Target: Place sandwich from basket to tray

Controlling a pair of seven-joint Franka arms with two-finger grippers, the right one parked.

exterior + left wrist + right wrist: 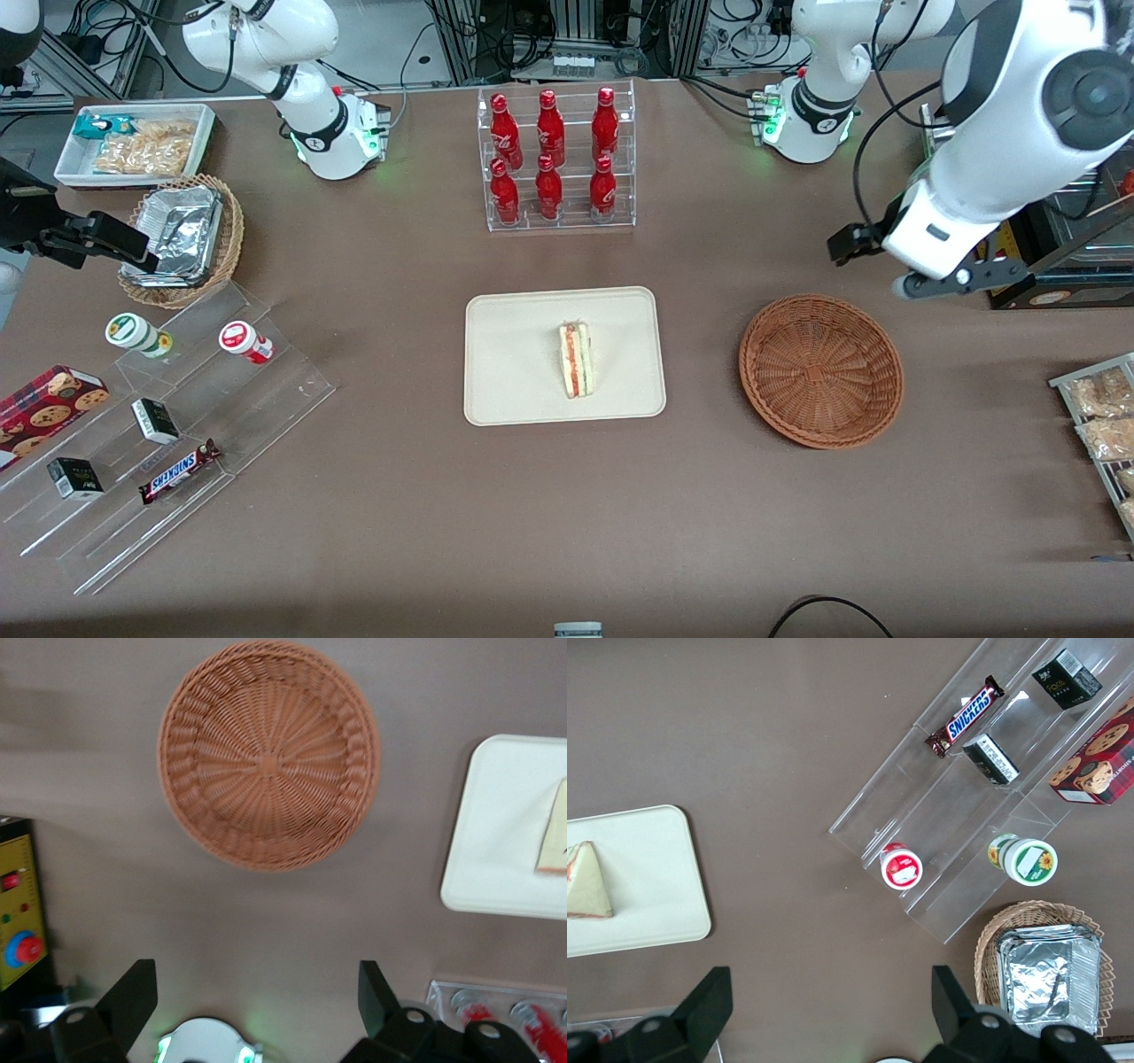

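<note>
The sandwich lies flat on the tray, slightly off the tray's middle toward the working arm's end, with its red and green filling layers facing up. Treat this as the delivered position: the wedge is fully inside the low rim and touches nothing else. The tray sits near the middle of the worktop, nearer the front edge than the clear rack of red bottles.

The basket stands beside the tray, toward the working arm's end of the worktop, apart from it. The wrist view confirms its woven floor carries nothing. Judge the transfer as complete.

The tool is raised above the worktop, farther from the front camera than the basket and toward the working arm's end. Its fingers are spread wide, with bare worktop visible between them. They hold nothing and touch nothing.

You need no further grasp. If you reposition the arm, keep it above the basket rim and off the yellow control box beside the tool.
</note>
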